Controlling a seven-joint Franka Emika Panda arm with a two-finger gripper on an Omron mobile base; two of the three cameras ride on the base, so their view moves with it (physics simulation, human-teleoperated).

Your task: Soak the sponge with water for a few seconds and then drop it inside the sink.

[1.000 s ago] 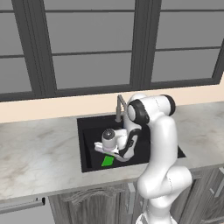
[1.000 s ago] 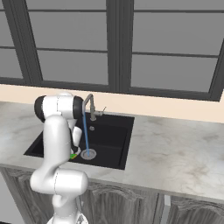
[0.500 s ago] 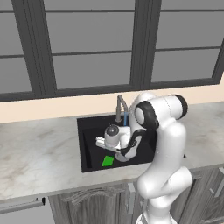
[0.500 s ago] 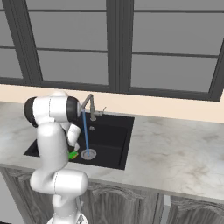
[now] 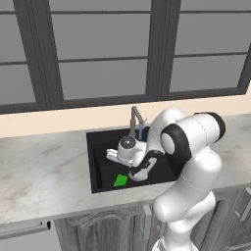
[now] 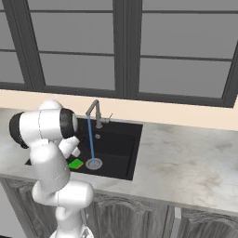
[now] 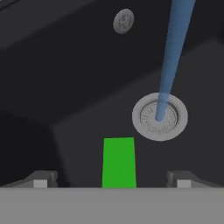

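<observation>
The marbled grey-white countertop (image 6: 186, 153) is the landmark; dark-framed windows (image 6: 125, 46) rise behind it, above a beige wall strip (image 6: 176, 114) along its back edge; grey wood cabinet fronts (image 6: 139, 216) hang directly beneath it.

The sink (image 6: 122, 153) floor lay mostly bare. The sponge (image 7: 118, 162) rested flat near the drain (image 7: 160, 116), where the water (image 7: 171, 57) fell. The faucet (image 6: 95, 111) blocked the back rim; the bench (image 6: 186, 162) lay open to the right.
</observation>
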